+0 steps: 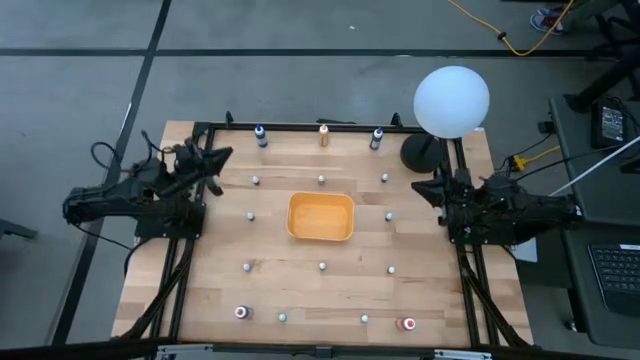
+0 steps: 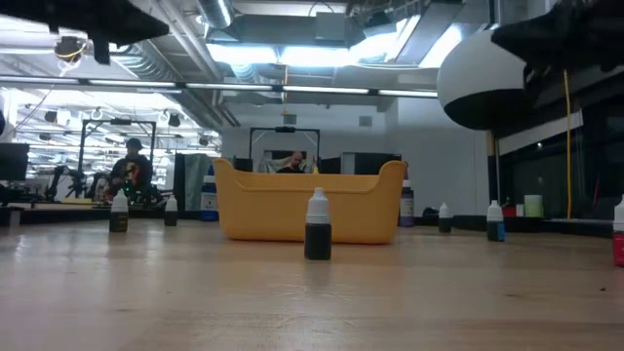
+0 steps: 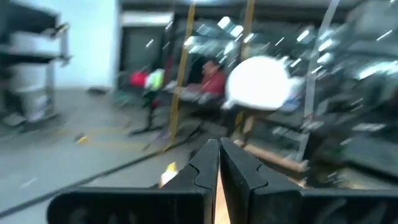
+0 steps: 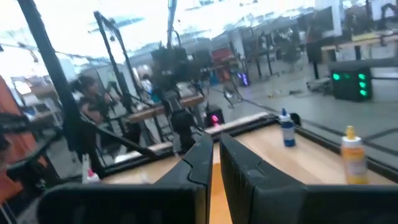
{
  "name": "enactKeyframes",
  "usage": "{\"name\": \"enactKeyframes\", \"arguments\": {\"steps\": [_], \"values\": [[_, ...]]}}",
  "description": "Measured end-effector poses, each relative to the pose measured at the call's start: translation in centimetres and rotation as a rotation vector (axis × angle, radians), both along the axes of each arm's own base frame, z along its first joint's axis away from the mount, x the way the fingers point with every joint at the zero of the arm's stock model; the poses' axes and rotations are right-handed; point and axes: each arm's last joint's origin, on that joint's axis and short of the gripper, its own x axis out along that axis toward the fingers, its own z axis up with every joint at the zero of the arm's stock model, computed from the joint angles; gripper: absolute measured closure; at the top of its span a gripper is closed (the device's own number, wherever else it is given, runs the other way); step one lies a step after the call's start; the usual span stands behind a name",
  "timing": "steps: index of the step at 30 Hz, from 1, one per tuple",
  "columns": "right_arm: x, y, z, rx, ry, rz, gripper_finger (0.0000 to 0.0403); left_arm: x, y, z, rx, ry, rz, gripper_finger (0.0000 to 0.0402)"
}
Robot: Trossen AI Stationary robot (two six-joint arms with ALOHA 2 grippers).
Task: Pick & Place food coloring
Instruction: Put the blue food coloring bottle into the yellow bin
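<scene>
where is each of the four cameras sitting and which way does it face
High view: overhead, straight down on the wooden table; both dark arms in motion at its sides.
Low view: table height, level across to the orange-yellow rectangular tray; arm parts overhead.
Left wrist view: past the shut left gripper toward the white globe lamp.
Right wrist view: past the shut right gripper across the table's far edge.
Shared: the lamp shows in high, low and left wrist views.
</scene>
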Motion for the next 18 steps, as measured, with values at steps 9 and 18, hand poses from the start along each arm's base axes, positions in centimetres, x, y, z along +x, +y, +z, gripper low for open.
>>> {"name": "enactKeyframes", "arguments": {"steps": [9, 18], "values": [[-0.2, -1.0, 5.8, -0.098, 0.272, -0.164, 0.0369, 1.5, 1.0, 8.6, -0.112, 0.147, 0.212, 0.0387], [2.7, -2.3, 9.0, -0.170, 0.377, -0.245, 0.0369, 5.7, 3.8, 13.4, -0.199, 0.345, 0.202, 0.0387]]}}
